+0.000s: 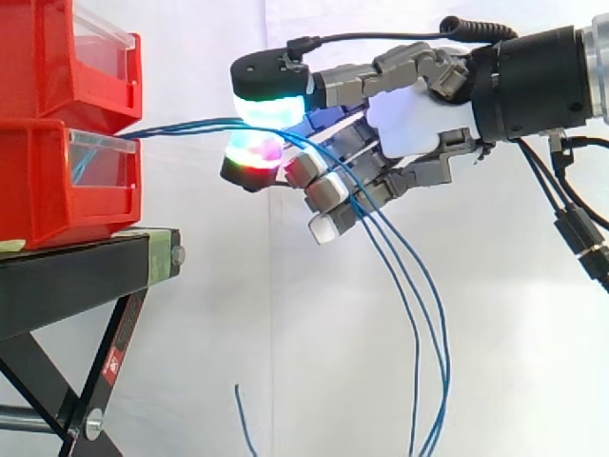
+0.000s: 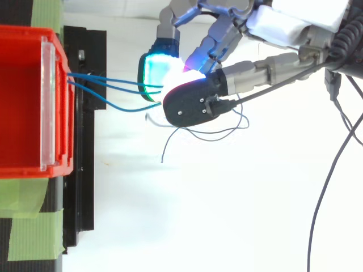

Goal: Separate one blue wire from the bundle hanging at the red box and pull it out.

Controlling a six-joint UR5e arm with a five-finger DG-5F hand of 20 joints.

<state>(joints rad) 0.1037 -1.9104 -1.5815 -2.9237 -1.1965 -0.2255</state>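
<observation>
White curtain (image 1: 209, 333) hangs behind everything. A black stand (image 1: 76, 271) holds two stacked red bins (image 1: 57, 190). The hand (image 1: 419, 124) pinches the blue wires (image 2: 113, 90) between two glowing pads (image 1: 271, 107). The wires run from the lower bin to the hand, then hang down loose.
</observation>
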